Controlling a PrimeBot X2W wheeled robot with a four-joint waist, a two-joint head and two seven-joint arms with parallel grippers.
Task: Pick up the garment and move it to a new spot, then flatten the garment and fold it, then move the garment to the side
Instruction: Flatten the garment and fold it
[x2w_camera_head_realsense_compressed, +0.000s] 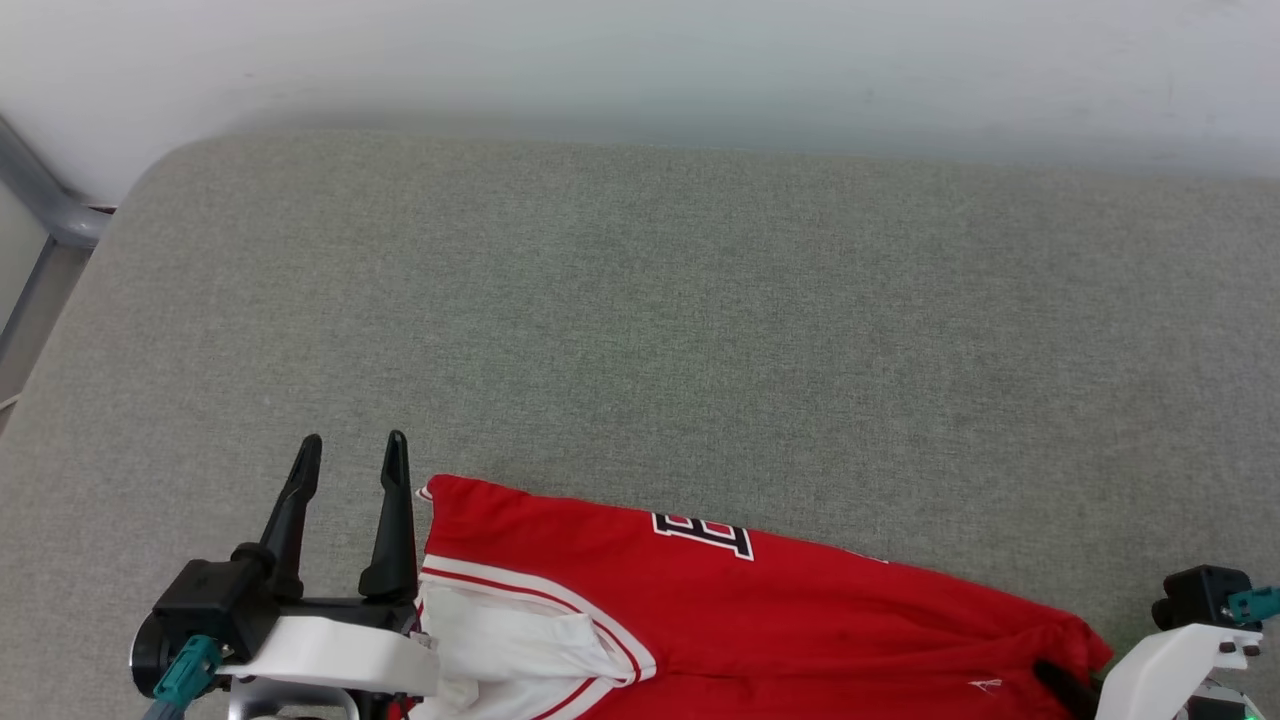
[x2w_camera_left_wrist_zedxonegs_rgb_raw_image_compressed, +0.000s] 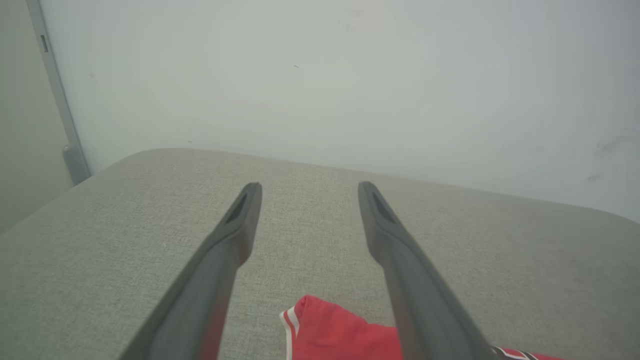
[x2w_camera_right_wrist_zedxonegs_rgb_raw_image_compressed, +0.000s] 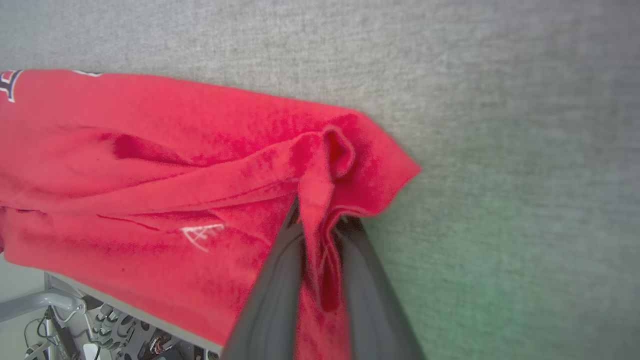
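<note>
The red garment (x2w_camera_head_realsense_compressed: 760, 620) lies along the near edge of the grey padded table (x2w_camera_head_realsense_compressed: 640, 330), with white panels and striped trim at its left end and a black-and-white letter mark on top. My left gripper (x2w_camera_head_realsense_compressed: 355, 455) stands open just left of the garment's left corner, fingers pointing away from me; between its fingers (x2w_camera_left_wrist_zedxonegs_rgb_raw_image_compressed: 220, 260) lies bare table, with the red corner (x2w_camera_left_wrist_zedxonegs_rgb_raw_image_compressed: 340, 330) low down. My right gripper (x2w_camera_right_wrist_zedxonegs_rgb_raw_image_compressed: 320, 220) is shut on a pinched fold of the garment (x2w_camera_right_wrist_zedxonegs_rgb_raw_image_compressed: 150, 165) at its right end; in the head view its wrist (x2w_camera_head_realsense_compressed: 1180, 650) shows at the lower right.
A pale wall (x2w_camera_head_realsense_compressed: 640, 60) runs behind the table. A grey metal frame (x2w_camera_head_realsense_compressed: 50, 210) stands at the far left corner. Below the table's near edge, cables and robot parts (x2w_camera_right_wrist_zedxonegs_rgb_raw_image_compressed: 100, 330) show in the right wrist view. Bare table surface stretches beyond the garment.
</note>
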